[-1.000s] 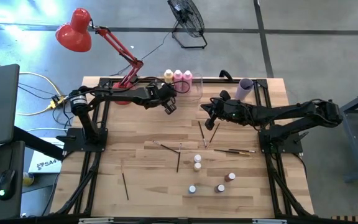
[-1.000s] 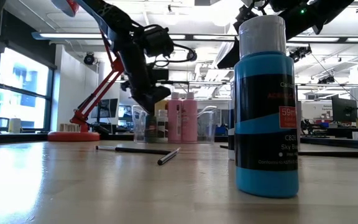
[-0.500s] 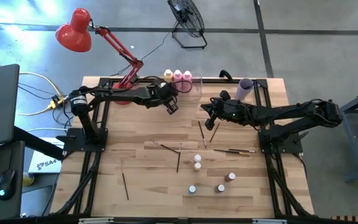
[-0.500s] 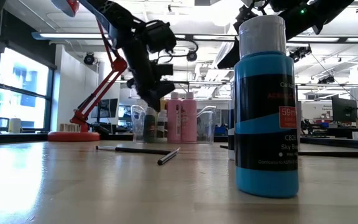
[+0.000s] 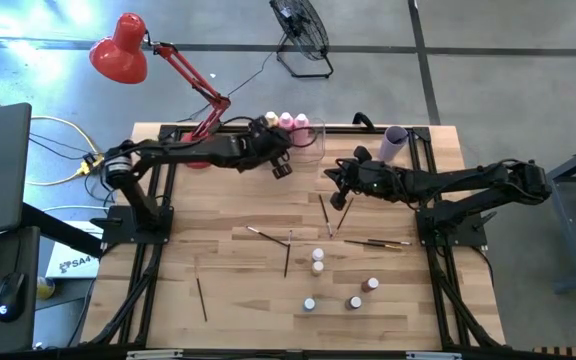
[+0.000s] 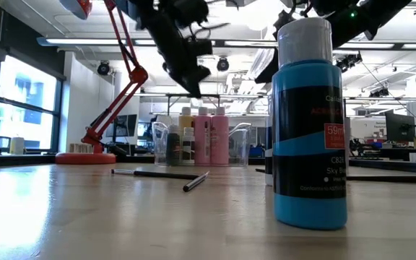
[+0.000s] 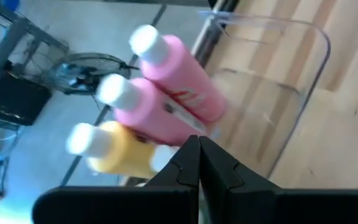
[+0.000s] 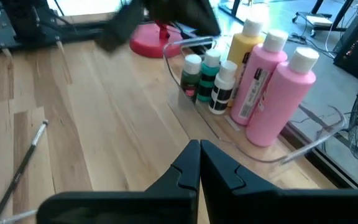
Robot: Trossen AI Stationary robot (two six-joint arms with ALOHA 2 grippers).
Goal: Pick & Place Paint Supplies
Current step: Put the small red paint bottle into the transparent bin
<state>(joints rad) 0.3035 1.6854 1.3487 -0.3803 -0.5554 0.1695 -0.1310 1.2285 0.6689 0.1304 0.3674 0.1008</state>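
Note:
Two pink bottles (image 7: 179,81) and a yellow-orange one (image 7: 120,149) stand upright in the clear bin (image 5: 311,138) at the table's far edge, with three tiny white-capped bottles (image 8: 211,78) beside them. My left gripper (image 5: 282,166) hovers shut and empty just near-left of the bin, raised above it (image 6: 193,79). My right gripper (image 5: 337,187) is shut and empty, right of the bin. Several brushes (image 5: 287,255) and tiny bottles (image 5: 318,262) lie or stand on the table's near half. A blue bottle (image 6: 309,123) stands close to the low camera.
A lilac cup (image 5: 395,143) stands at the far right corner and a red desk lamp (image 5: 183,85) at the far left. Bare wood lies between the two grippers and the scattered brushes (image 5: 324,213).
My left gripper has risen from a little above the table beside the bin to well above it, drifting slightly toward the far edge and right. My right arm has kept still.

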